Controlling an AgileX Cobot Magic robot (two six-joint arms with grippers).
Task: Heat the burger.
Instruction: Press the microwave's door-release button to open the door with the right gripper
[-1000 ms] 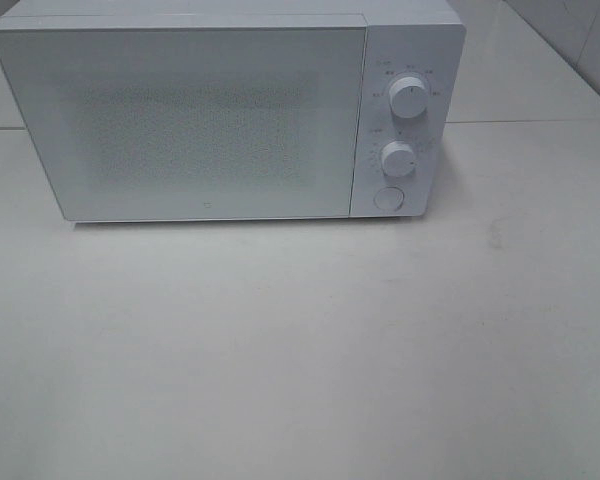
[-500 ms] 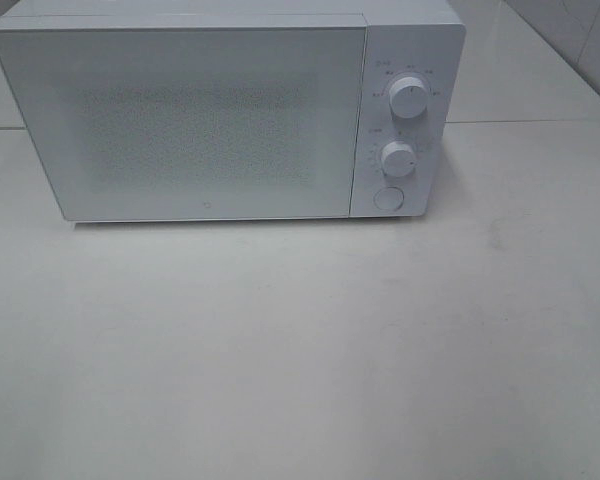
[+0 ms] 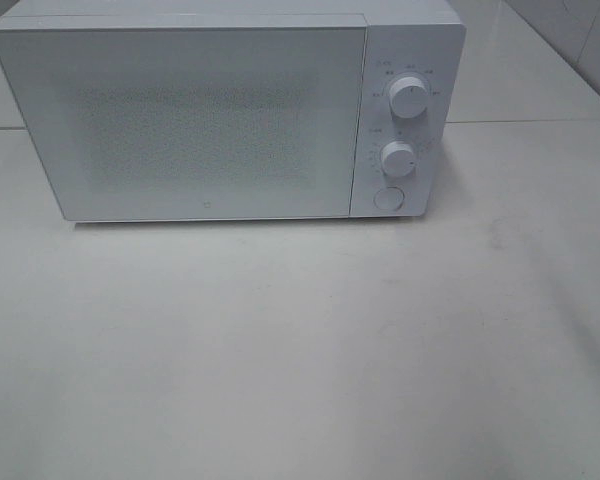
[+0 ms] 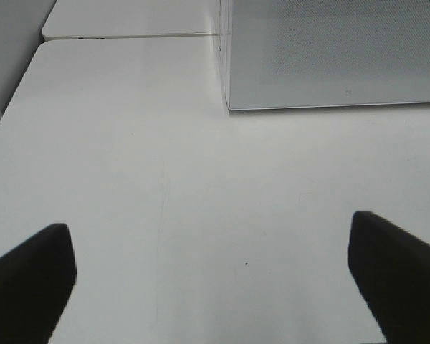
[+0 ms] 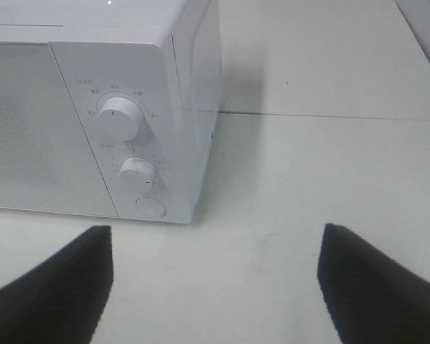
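The microwave (image 3: 225, 110) is the sole obstacle. It stands at the rear of the table (image 3: 300, 350), and its door (image 3: 180, 120) is shut, which bars entry to the cavity. The control panel (image 3: 440, 190), with upper knob (image 3: 409, 97), lower knob (image 3: 398, 159) and round button (image 3: 388, 198), faces forward and can be approached from the front. Bare tabletop extends in front of the microwave and past both its sides. The left gripper (image 4: 211, 240) and right gripper (image 5: 216, 240) hang over this surface, jaws spread wide, with only table surface between them.
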